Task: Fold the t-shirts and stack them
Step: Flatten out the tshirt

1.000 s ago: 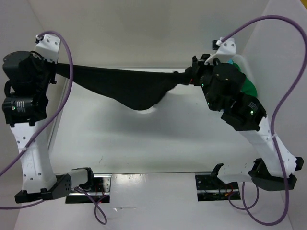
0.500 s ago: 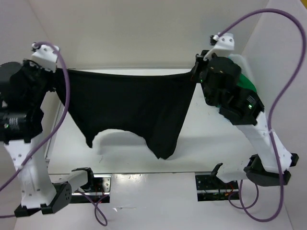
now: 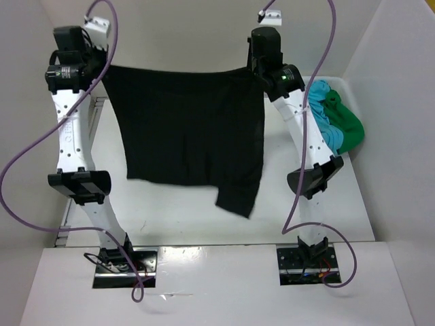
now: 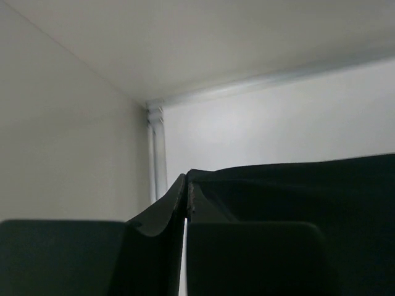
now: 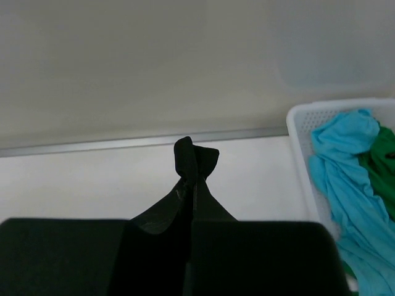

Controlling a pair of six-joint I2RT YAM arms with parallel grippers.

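High over the table (image 3: 170,217), we have the black t-shirt (image 3: 190,136) hanging at full length, stretched by its top edge between the two raised arms. We see the left gripper (image 4: 186,206) with its jaws pinched tight on one top corner of the cloth. The right gripper (image 5: 192,185) is clamped on the other corner, a small tuft of black fabric poking out past its fingertips. One lower corner of the shirt droops below the rest, and we cannot tell whether it touches the table. On progress, we call this early going: the shirt is spread open in the air, but no fold is made, nothing lies flat and no stack exists. Over on the right, the white mesh basket (image 5: 299,142) holds the turquoise t-shirt (image 5: 342,160) and the green t-shirt (image 5: 382,166), crumpled and touching, the turquoise one nearer the right arm. By our reckoning all three shirts are left to fold and stack.
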